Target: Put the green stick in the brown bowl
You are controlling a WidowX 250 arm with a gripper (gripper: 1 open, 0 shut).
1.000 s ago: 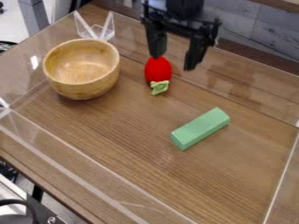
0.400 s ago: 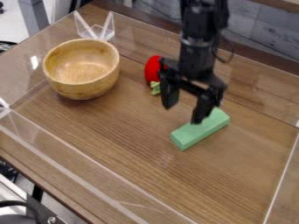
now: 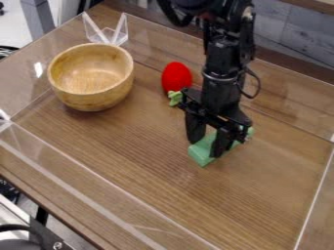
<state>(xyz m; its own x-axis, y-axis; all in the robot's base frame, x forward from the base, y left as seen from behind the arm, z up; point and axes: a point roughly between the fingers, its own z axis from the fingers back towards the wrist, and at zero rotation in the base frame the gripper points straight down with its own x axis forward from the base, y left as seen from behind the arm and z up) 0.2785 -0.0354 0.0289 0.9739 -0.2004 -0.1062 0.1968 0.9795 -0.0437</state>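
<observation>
The green stick [image 3: 202,154] lies flat on the wooden table right of centre; only its near end shows below the hand. My gripper [image 3: 216,143] points straight down onto it, one finger on each side of the stick. The fingers stand closer together than before, but I cannot tell whether they press on the stick. The brown bowl [image 3: 92,95] stands empty at the back left, well away from the gripper.
A red strawberry-like toy [image 3: 177,77] with green leaves lies just behind the gripper, between it and the bowl. Low clear plastic walls [image 3: 78,190] ring the tabletop, along the front, left and right edges.
The gripper came down from above the red toy and toward the camera onto the green stick. Its fingers have narrowed around the stick. Stick and bowl have not moved.
</observation>
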